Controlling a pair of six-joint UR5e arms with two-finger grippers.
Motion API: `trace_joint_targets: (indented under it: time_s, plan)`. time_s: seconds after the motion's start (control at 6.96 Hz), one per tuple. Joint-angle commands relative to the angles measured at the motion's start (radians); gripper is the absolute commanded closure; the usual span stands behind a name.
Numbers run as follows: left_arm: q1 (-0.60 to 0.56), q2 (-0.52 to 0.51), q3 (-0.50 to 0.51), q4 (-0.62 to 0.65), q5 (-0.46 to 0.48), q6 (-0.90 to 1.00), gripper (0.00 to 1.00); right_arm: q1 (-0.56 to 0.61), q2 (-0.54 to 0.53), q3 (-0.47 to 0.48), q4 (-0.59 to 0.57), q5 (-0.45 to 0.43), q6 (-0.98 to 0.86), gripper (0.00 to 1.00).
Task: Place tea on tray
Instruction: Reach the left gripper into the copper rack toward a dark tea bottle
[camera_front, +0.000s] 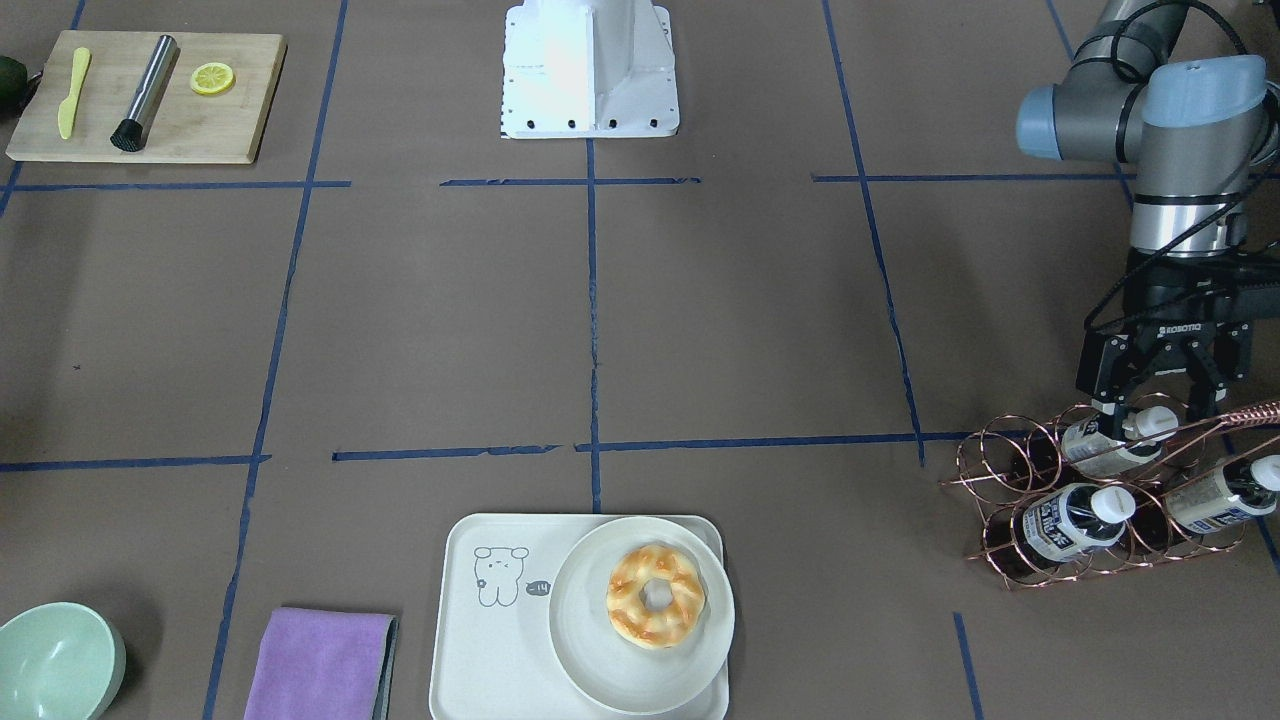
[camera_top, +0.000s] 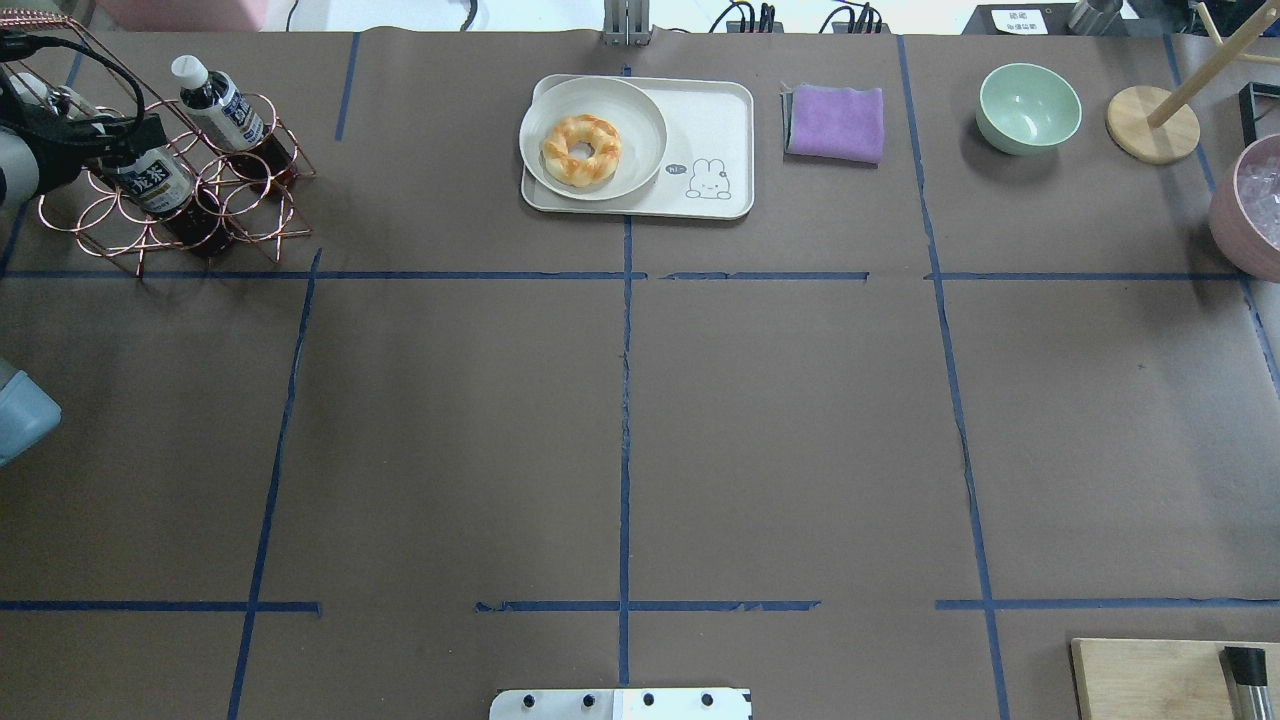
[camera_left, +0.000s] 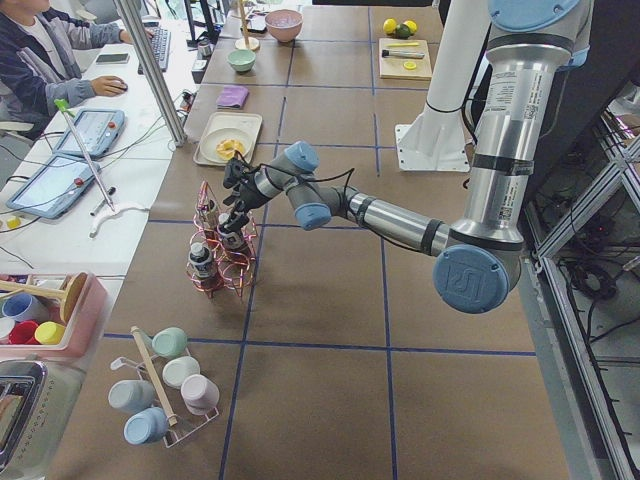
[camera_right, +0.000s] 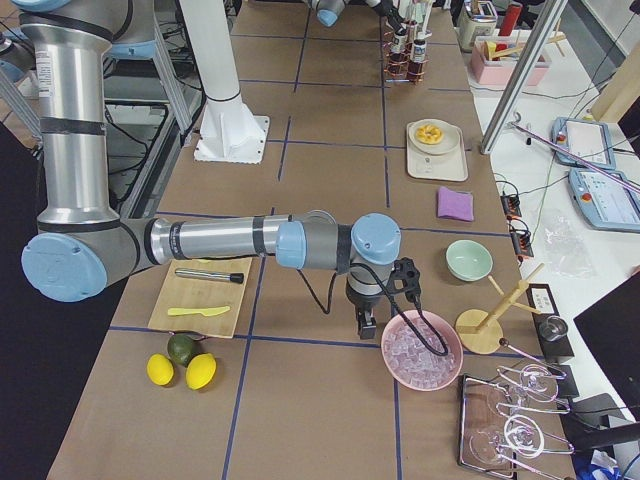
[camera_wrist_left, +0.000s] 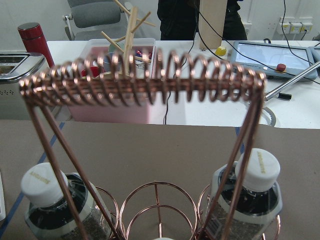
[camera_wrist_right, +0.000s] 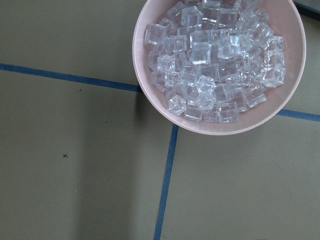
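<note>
The tea (camera_front: 1108, 446) lies slanted in the copper wire rack (camera_front: 1000, 520), well apart from the tray (camera_front: 480, 650), its long axis tilted, white cap raised toward the robot's left and base low in a ring. The left gripper (camera_front: 1152, 406) has its fingers spread on either side of the cap; the right gripper (camera_right: 365, 322) hangs over the ice bowl (camera_wrist_right: 220, 65), fingers open. The bottle is likely light, stiff and smooth: grip the neck and withdraw along the axis.
</note>
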Motion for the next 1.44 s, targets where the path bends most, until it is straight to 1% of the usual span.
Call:
trace_joint_targets:
  time_s: [0.0, 0.14, 0.29, 0.43, 0.72, 0.86, 1.01, 1.15, 1.29]
  plan:
    - [0.0, -0.001, 0.011, -0.012, 0.0, 0.001, 0.1, 0.0, 0.0, 0.001, 0.001, 0.0, 0.002, 0.0]
    - [0.0, -0.001, 0.008, -0.015, -0.001, -0.001, 0.15, 0.0, 0.0, 0.001, 0.001, 0.0, 0.002, 0.0]
    - [-0.001, 0.001, 0.006, -0.017, -0.005, -0.001, 0.25, 0.0, 0.0, -0.001, 0.001, 0.0, 0.0, 0.0]
    - [-0.001, 0.008, 0.005, -0.041, -0.006, 0.001, 0.32, 0.0, 0.0, -0.001, -0.001, 0.0, 0.002, 0.0]
    - [-0.003, 0.014, -0.003, -0.052, -0.008, 0.002, 0.32, 0.0, -0.001, -0.001, -0.001, 0.0, 0.0, 0.0]
    - [-0.003, 0.013, -0.006, -0.051, -0.009, 0.001, 0.3, 0.0, -0.001, -0.001, -0.001, 0.0, 0.0, 0.0]
    - [-0.001, 0.011, -0.007, -0.051, -0.009, 0.001, 0.24, 0.0, -0.001, -0.001, -0.001, 0.0, 0.0, 0.0]
    - [-0.003, 0.013, -0.009, -0.051, -0.012, 0.002, 0.24, 0.0, -0.001, -0.001, -0.001, 0.0, 0.002, 0.0]
    - [-0.006, 0.019, -0.011, -0.054, -0.035, 0.004, 0.27, 0.0, -0.003, -0.001, -0.001, 0.0, 0.002, 0.0]
